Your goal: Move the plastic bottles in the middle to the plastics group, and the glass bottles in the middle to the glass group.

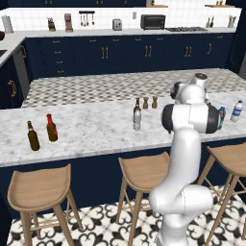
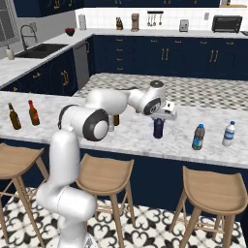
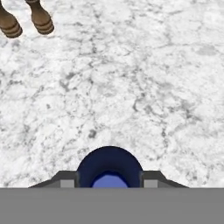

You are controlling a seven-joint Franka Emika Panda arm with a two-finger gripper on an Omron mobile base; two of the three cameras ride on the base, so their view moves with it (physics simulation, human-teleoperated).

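Navy bottle (image 3: 109, 168) sits clamped between the gripper (image 2: 159, 121) fingers, upright on the marble counter (image 2: 135, 138) midway toward its right end. Nearer that end stand the dark blue-capped bottle (image 2: 198, 137) and the clear labelled bottle (image 2: 228, 133).

You have open marble counter (image 3: 131, 78) across most of the hand view; two wooden shakers (image 3: 26, 19) block its upper left corner, and the navy bottle (image 3: 109, 168) sits at bottom centre.

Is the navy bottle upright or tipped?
Upright. The navy bottle stands vertical on the marble counter under the claw, whose fingers flank its rounded shoulder in the hand view.
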